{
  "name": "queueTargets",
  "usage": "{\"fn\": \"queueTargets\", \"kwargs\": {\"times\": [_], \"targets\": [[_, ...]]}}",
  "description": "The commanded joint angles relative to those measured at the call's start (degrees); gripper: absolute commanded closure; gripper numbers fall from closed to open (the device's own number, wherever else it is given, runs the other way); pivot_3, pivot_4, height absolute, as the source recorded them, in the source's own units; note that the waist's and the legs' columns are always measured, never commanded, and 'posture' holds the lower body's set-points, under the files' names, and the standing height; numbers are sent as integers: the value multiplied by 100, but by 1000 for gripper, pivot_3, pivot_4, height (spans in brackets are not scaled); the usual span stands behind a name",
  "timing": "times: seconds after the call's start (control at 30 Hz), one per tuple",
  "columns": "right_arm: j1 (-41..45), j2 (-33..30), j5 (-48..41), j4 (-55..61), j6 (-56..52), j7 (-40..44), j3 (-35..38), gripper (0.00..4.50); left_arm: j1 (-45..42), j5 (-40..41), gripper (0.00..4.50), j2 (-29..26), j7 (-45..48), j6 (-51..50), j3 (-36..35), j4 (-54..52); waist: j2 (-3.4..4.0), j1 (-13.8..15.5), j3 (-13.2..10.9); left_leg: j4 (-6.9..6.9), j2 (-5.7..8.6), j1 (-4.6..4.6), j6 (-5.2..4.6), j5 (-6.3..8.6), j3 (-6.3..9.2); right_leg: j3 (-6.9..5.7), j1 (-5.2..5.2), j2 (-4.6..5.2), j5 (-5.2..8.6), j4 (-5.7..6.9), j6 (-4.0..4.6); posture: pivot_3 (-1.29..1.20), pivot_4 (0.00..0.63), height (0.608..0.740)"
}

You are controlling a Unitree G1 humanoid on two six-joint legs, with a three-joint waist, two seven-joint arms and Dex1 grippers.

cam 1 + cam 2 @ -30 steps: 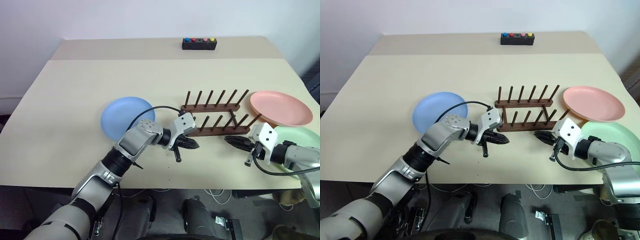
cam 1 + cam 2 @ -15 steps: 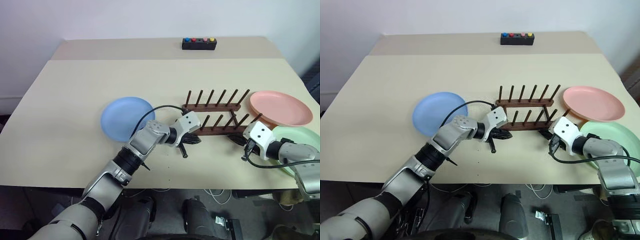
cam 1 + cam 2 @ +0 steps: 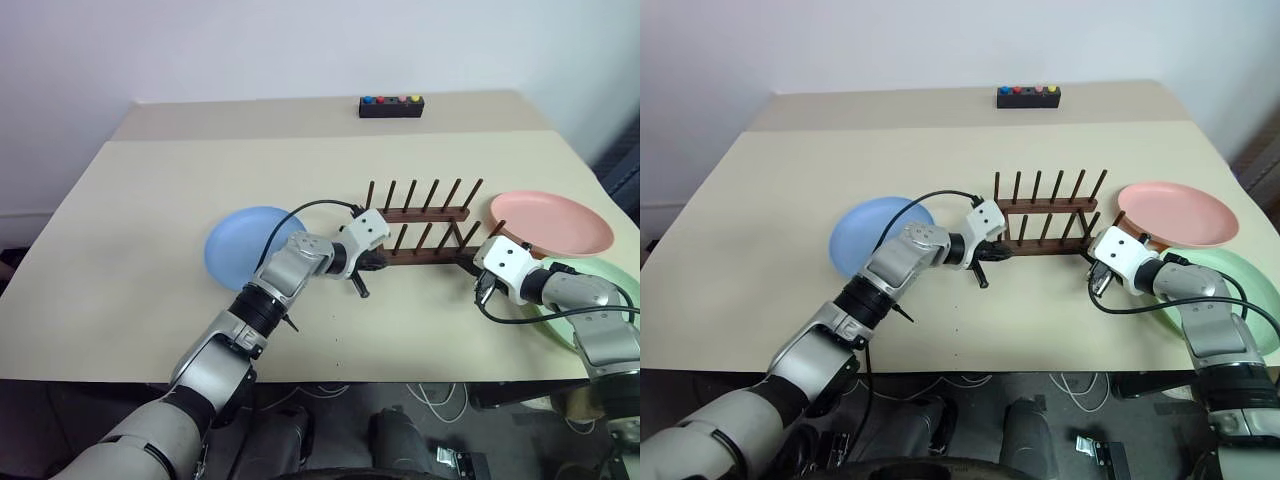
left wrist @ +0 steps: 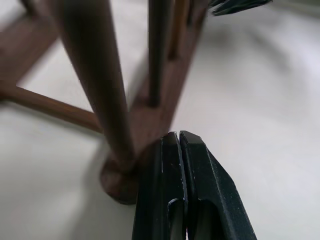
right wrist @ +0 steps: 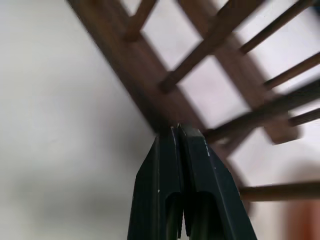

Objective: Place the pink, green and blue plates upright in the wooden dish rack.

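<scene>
While both claws press shut against the wooden dish rack (image 3: 425, 245), plates lie flat around it.

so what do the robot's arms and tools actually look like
Both arms are silver-grey metal with black joint sections. Each wrist carries a white boxy block, and a black cable loops from it back along the arm. The left tool and right tool each have two tapered black fingers.

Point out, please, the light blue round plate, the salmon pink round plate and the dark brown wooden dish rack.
light blue round plate (image 3: 238, 247), left eye view, its bare centre
salmon pink round plate (image 3: 552, 221), left eye view, its centre
dark brown wooden dish rack (image 3: 425, 214), left eye view, its far rail
</scene>
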State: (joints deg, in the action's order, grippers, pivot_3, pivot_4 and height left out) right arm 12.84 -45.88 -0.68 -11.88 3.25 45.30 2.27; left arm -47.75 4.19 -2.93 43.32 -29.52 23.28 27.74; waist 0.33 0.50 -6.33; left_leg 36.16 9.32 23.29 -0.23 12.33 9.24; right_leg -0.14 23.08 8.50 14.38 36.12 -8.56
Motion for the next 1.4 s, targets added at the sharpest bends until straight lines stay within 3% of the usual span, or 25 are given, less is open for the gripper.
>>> {"fn": "queueTargets", "kwargs": {"times": [0.03, 0.23, 0.4, 0.67, 0.9, 1.4], "targets": [[201, 58, 102, -137, 244, -112, -21, 4436, -199, -80, 4470, 20, -66, 285, -199, 223, -2, -1, 34, 1, 1, -4, -1, 1, -1, 0, -6, 0, 0, -1, 0, 0, 0, 740], [389, 103, 151, -308, 395, -89, -125, 4436, -308, -90, 4470, 35, 17, 363, -301, 350, -5, -10, 52, 2, 1, -3, -4, 2, 0, 3, -3, 1, 1, -1, -1, 0, 0, 740], [160, 61, -334, 50, 273, 349, 24, 4436, -6, 161, 4470, -50, 407, -144, -309, -484, -3, -33, 70, 1, 1, -3, -4, 2, 0, 5, -3, 0, 1, -1, -1, 0, 0, 740], [-169, -55, -1064, 665, -247, 709, 468, 4436, 264, 808, 4470, -629, 923, -1373, -522, -1920, -2, -142, 92, 2, 0, -4, -4, 2, 3, 6, -3, -2, 1, 2, -1, 0, 0, 740], [-111, -18, -1059, 640, -254, 646, 546, 4436, 228, 883, 4470, -842, 832, -1377, -611, -1902, 3, -128, 123, 2, 0, -5, -4, 2, 3, 8, -4, -2, 1, 1, -1, 0, 0, 740], [16, 32, -256, 185, 215, 362, 152, 4436, 430, 735, 4470, -527, 601, -1080, -223, -1625, 7, -129, 144, 1, 0, -7, -4, 2, 1, 10, -4, -2, 2, 2, -1, 0, 0, 740]]}}
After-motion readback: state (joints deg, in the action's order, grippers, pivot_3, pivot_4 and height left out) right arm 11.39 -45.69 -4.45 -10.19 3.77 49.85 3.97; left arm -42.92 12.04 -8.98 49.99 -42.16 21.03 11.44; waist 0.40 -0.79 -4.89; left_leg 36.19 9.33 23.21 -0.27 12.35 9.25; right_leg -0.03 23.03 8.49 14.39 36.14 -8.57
